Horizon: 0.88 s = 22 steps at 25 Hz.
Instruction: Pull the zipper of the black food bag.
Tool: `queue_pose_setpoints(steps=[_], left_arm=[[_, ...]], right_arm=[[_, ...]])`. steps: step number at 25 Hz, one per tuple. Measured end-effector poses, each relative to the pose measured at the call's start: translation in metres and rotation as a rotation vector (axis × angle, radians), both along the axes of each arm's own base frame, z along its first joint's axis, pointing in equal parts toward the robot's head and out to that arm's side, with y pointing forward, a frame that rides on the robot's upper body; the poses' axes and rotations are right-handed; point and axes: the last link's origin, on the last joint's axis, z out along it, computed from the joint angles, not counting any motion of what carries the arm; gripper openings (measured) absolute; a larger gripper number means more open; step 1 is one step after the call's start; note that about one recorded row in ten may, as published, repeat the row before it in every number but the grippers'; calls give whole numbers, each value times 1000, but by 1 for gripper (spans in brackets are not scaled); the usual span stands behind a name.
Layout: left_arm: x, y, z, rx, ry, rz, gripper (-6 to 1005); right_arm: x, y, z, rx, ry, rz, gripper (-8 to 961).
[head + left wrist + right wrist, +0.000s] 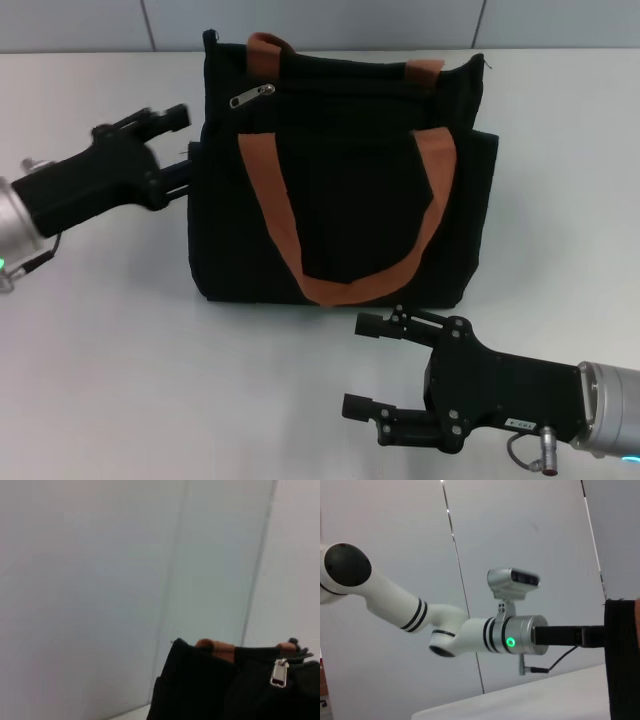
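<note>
You see a white worktop (120,330) that fills the head view from the left edge to the right edge. Behind its far edge you see a pale grey wall (320,22) made of panels, with thin vertical seams between them.

Black food bag (340,200), orange-brown handles (345,285); silver zipper (252,97).

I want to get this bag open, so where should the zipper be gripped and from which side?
Grip the silver pull tab of the zipper, near the bag's top edge at its left end. It lies flat against the fabric, pointing along the track, so pinch its flat faces. The left gripper sits right beside that end, making it the likelier one to come in, from the robot's left.
</note>
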Motion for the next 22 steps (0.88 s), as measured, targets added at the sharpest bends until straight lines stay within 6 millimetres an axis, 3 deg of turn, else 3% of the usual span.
queue_pose_setpoints(steps=[10,22], left_arm=[[24,18,-2,-7,-11,-57,784],[20,18,-3,19,-32,-23,750]], right_arm=[[-5,5,0,18,21,-9,796],[-6,13,5,76,50,-44,786]])
